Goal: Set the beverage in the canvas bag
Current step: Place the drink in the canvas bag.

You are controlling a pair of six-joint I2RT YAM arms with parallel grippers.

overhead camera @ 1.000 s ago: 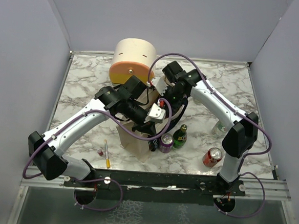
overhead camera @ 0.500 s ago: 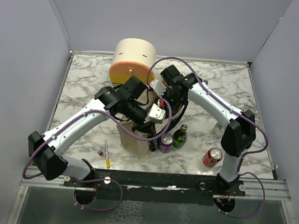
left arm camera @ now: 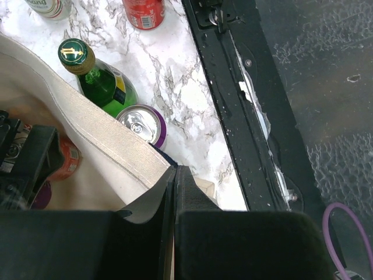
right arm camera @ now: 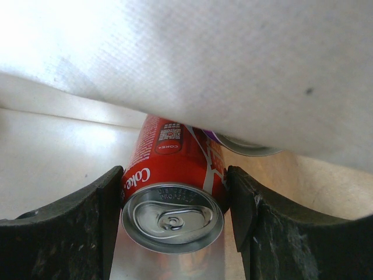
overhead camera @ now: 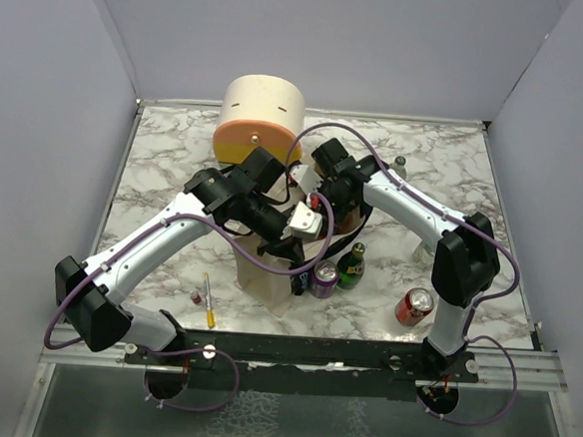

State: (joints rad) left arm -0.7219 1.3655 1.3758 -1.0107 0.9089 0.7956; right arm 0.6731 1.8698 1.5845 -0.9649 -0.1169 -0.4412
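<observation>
Cola can [right arm camera: 169,169] is inside the canvas bag [left arm camera: 99,134], clamped between the jaws of the right gripper [right arm camera: 175,201]; a second can [right arm camera: 245,146] lies just behind it in the bag; the left gripper [left arm camera: 175,178] pinches the bag's rim tight; we judge the sagging cloth could snag the right gripper on withdrawal, tipping the bag onto the green bottle [left arm camera: 99,81] and purple can [left arm camera: 143,125] beside it, near the front edge of the table [left arm camera: 192,87].
</observation>
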